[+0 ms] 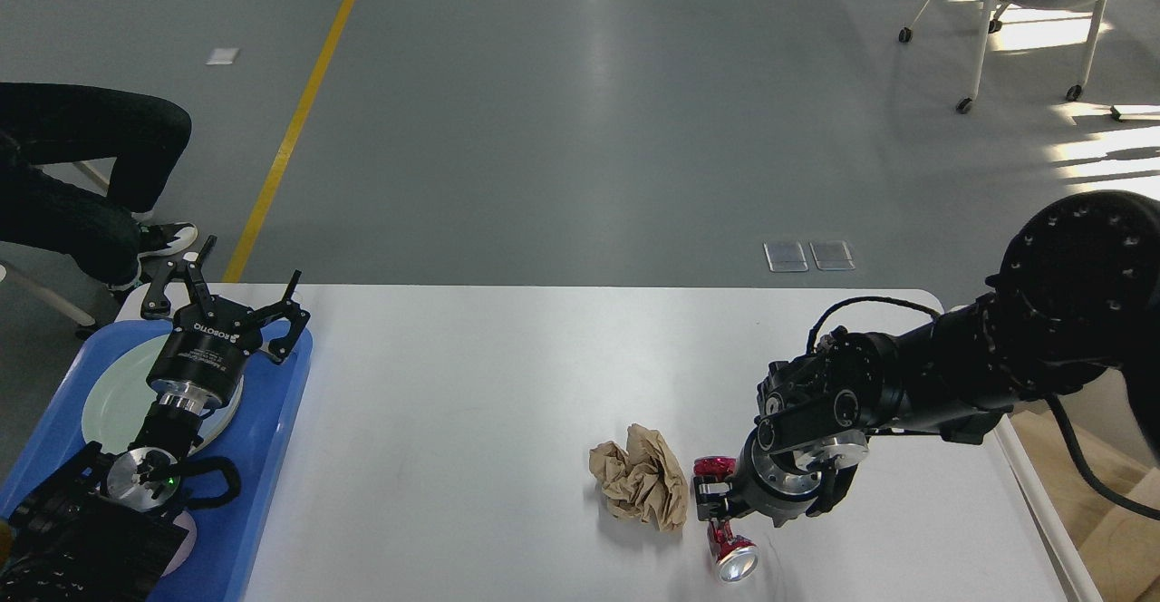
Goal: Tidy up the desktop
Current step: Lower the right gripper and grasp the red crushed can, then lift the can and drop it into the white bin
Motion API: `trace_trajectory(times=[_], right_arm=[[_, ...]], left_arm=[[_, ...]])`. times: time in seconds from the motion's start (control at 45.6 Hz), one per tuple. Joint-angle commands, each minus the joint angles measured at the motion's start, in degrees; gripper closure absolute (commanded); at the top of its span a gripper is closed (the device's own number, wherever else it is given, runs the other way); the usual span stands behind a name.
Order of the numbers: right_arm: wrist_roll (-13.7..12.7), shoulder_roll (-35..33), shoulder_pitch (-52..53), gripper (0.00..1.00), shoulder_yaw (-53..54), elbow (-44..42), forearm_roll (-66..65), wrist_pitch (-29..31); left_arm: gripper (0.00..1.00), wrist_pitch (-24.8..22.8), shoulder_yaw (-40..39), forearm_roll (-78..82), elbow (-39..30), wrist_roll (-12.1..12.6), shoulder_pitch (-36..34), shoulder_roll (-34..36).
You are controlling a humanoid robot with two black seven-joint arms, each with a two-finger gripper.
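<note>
The white desktop (453, 384) holds a crushed red can (730, 555) lying near its front edge and a crumpled ball of brown paper (639, 489) just left of it. My right gripper (718, 496) is low over the can's pinched middle, with one black finger (707, 493) showing on the can's left side. The other finger is hidden under the wrist, so I cannot tell whether it grips. My left gripper (231, 298) is open and empty, above the far end of the blue tray (272, 457).
A pale green plate (109, 393) lies in the blue tray under my left arm. A cream bin (1087, 484) stands off the table's right edge. A seated person's legs (82, 167) are at far left, and a wheeled chair (1024, 4) at far right.
</note>
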Motion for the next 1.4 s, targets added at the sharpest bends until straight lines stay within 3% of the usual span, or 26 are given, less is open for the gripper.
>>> trace_trajectory(times=[0.0,0.416,0.679,1.074,1.381], right_arm=[[0.01,0.97,-2.31,0.34,0.77,-1.88,0.01,0.01],[0.01,4.22,-6.00,0.39,1.03,-7.15,-0.17,-2.19],[-0.08,4.31,-6.00,1.00,0.68,-7.33,-0.08,-2.01],[-0.17,3.17,-4.51,1.00,0.33,-7.24,0.01,-1.40],[-0.08,-7.90,6.03,1.00,1.21,-3.20,0.19,3.87]], left_arm=[[0.03,0.00,0.00,0.00,0.00,0.00,0.07,0.00],[0.03,0.00,0.00,0.00,0.00,0.00,-0.02,0.00],[0.03,0.00,0.00,0.00,0.00,0.00,-0.02,0.00],[0.03,0.00,0.00,0.00,0.00,0.00,-0.02,0.00],[0.03,0.00,0.00,0.00,0.00,0.00,-0.02,0.00]])
